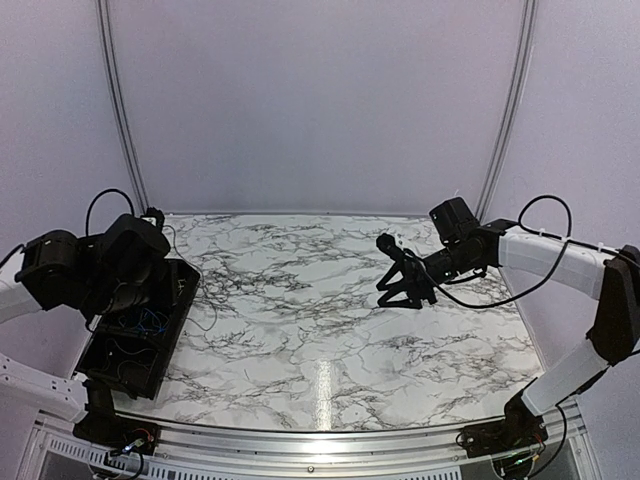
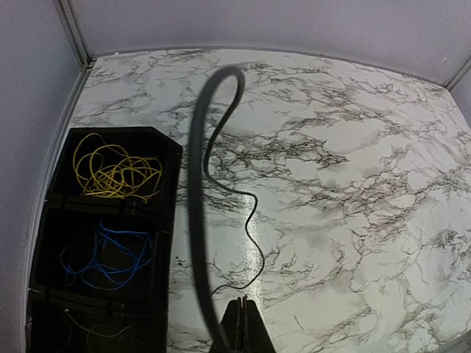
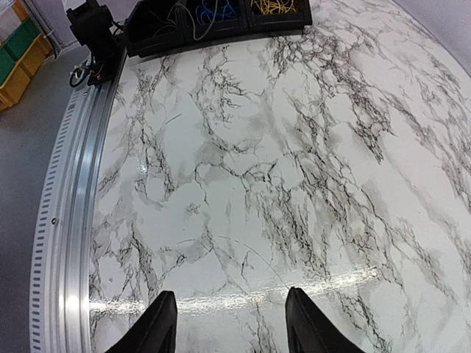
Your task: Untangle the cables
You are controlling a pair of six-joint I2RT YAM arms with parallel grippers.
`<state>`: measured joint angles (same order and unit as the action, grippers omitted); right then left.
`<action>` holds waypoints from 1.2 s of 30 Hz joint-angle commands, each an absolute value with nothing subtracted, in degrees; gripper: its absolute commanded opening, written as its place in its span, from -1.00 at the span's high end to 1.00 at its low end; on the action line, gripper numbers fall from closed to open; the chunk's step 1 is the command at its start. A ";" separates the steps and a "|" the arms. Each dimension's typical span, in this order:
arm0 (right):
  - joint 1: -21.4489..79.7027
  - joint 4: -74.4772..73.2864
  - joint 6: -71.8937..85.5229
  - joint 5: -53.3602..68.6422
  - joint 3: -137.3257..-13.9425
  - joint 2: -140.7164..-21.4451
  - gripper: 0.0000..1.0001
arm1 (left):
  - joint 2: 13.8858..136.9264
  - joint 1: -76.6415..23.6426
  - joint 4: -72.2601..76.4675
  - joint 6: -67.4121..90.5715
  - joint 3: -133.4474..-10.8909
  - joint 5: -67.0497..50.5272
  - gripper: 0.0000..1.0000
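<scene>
1. Fingers (image 3: 158, 327) of the right gripper (image 3: 232, 331) stand wide apart above the marble table (image 3: 294, 184), with nothing between them.
2. Its own wrist view shows the left gripper (image 2: 242, 316) with tips pressed together. Whether they pinch anything cannot be told.
3. That view separates the cables. The yellow cable (image 2: 114, 173) fills an end compartment of the black tray (image 2: 168, 151), and the blue cable (image 2: 107, 254) fills the next one. The thin black cable (image 2: 254, 220) snakes over the marble beside the tray and ends near the tips.
4. Overhead, the left arm covers much of the tray.
</scene>
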<state>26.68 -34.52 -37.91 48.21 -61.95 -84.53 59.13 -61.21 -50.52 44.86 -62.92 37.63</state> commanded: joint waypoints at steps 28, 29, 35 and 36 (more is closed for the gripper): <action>29.04 -34.41 -39.02 44.70 -61.17 -86.41 -0.01 | 49.57 -54.36 -82.70 64.27 -58.41 35.51 1.00; 29.16 -34.39 -39.02 44.70 -61.17 -86.59 -0.01 | 49.09 -54.12 -82.66 64.37 -57.57 35.32 1.00; 30.31 -34.66 -38.94 44.54 -61.60 -87.91 -0.01 | 50.37 -53.10 -82.59 65.18 -51.13 33.37 1.00; 30.53 -34.65 -38.98 44.51 -61.74 -88.09 -0.01 | 50.96 -53.08 -82.65 64.85 -50.42 33.21 1.00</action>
